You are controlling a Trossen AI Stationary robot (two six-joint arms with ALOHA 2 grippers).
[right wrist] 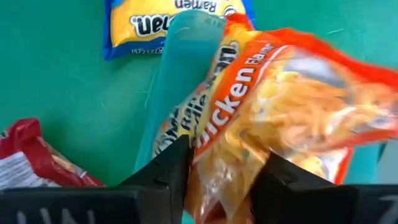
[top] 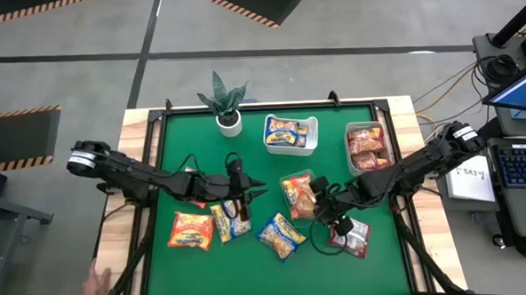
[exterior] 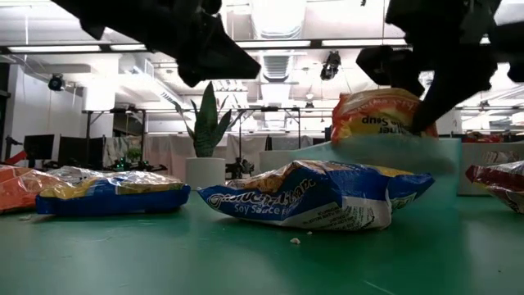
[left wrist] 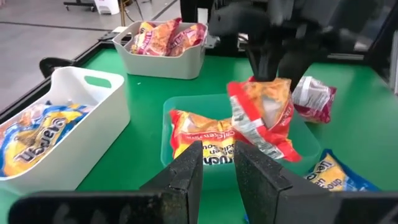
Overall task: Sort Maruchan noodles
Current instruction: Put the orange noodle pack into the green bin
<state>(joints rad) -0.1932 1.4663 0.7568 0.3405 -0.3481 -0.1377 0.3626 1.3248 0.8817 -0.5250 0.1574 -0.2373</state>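
My right gripper (top: 324, 205) is over the clear tray (top: 310, 176) and is shut on an orange noodle packet (right wrist: 280, 106). A second orange packet (left wrist: 198, 139) lies flat in that tray. My left gripper (top: 247, 196) hovers open and empty over the table's middle, beside a yellow-and-blue packet (top: 230, 219). Flat on the green mat are another orange packet (top: 191, 231), another yellow-and-blue one (top: 282, 236) and a red-and-silver one (top: 353, 238). The white tub (top: 308, 124) holds yellow-and-blue packets, and the grey bin (top: 366, 125) holds red ones. My right gripper pinches the orange packet between its two fingers (right wrist: 179, 163) at one end (left wrist: 266, 87), coming slanting down from the table's right. The packet hangs crumpled below the fingers over the clear tray. I cannot tell whether its lower end (left wrist: 268, 144) touches the tray.
A potted plant (top: 226, 105) stands at the far edge, left of the white tub. A person's hand (top: 96, 284) rests at the near left corner outside the mat. Bare green mat lies along the near edge and far left.
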